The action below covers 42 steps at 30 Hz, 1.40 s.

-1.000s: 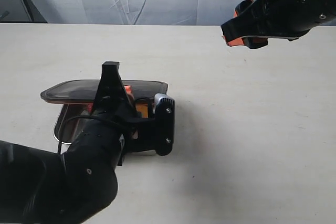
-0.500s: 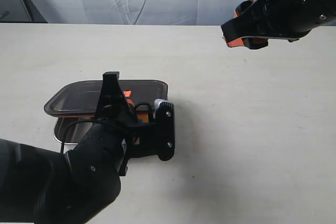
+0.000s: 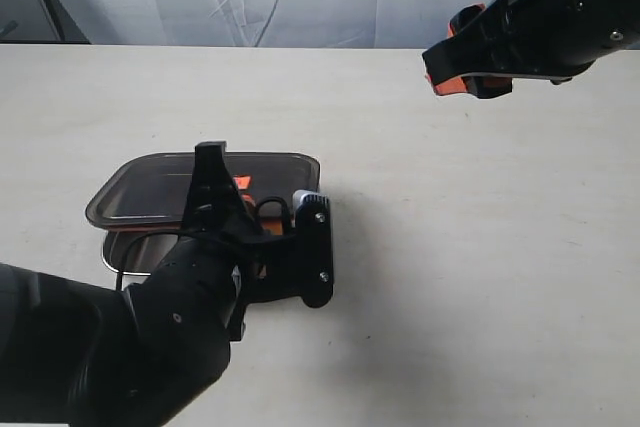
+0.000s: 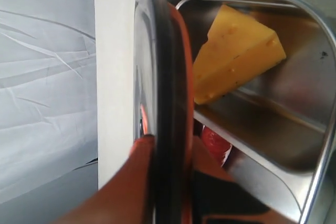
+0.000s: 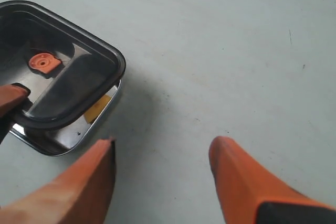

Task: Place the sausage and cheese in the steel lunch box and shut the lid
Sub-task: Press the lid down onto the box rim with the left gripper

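Currently, 5 entries, listed left to right.

1. Steel lunch box (image 3: pixel 120 250): stands on the bench (image 3: pixel 450 247), left of centre, open side up. Its near rim shows below the lid, so it is not yet sealed.
2. Lid (image 3: pixel 150 182): dark and translucent, held just above the box. It is clearly tilted and shifted off the box's outline, and is judged mid-placement, awaiting alignment.
3. Left fingers (image 4: pixel 134 182): narrowed on the lid's edge, 1 on each face. This edge hold leaves the orange seal rim free to seat.
4. Cheese (image 4: pixel 236 56): lies in 1 compartment. Sausage (image 4: pixel 214 144): partly hidden in the neighbouring compartment, past the divider. With both loaded, only closure remains.
5. Right fingers (image 5: pixel 79 182): wide and holding nothing, raised well apart at far right, probably parked clear of the work.
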Tool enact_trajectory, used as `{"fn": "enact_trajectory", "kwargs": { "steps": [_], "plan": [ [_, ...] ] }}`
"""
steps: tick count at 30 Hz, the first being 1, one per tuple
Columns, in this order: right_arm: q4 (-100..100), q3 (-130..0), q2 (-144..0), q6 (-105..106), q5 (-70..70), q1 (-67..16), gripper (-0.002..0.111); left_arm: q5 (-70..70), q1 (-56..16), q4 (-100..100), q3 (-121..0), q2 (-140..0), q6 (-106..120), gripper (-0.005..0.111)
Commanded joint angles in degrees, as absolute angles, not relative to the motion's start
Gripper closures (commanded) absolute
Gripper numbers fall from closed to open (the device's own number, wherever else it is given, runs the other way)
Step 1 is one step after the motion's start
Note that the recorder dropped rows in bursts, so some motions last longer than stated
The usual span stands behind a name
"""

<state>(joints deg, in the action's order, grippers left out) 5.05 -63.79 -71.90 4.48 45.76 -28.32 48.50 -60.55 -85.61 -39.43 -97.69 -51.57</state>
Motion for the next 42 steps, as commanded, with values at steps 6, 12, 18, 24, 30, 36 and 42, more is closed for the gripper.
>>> {"fn": "enact_trajectory", "kwargs": {
  "steps": [6,12,18,24,30,36,42],
  "plan": [
    [4.4,-63.8,-71.6,4.3,45.8,-28.0,0.054,43.4,-60.9,-77.8,-39.3,-98.0,-51.9,0.082],
    [4.4,-63.8,-71.6,4.3,45.5,-28.0,0.054,43.7,-61.4,-77.8,-39.3,-98.0,-51.3,0.068],
    [4.2,-63.8,-71.6,4.3,45.1,-28.0,0.054,43.7,-61.8,-77.4,-40.0,-96.3,-50.3,0.068],
    [4.2,-63.8,-71.6,4.3,44.8,-28.0,0.054,43.4,-61.8,-73.1,-41.7,-94.2,-49.6,0.068],
    [4.2,-63.8,-71.6,4.3,44.6,-28.0,0.054,42.6,-61.8,-65.6,-42.3,-94.0,-44.8,0.068],
    [4.2,-63.8,-71.6,4.3,44.6,-28.0,0.054,42.6,-61.8,-60.3,-42.3,-93.8,-41.9,0.068],
    [4.2,-63.8,-71.6,4.3,44.6,-28.0,0.054,44.1,-61.8,-58.1,-42.6,-89.3,-38.7,0.069]
  ]
}}
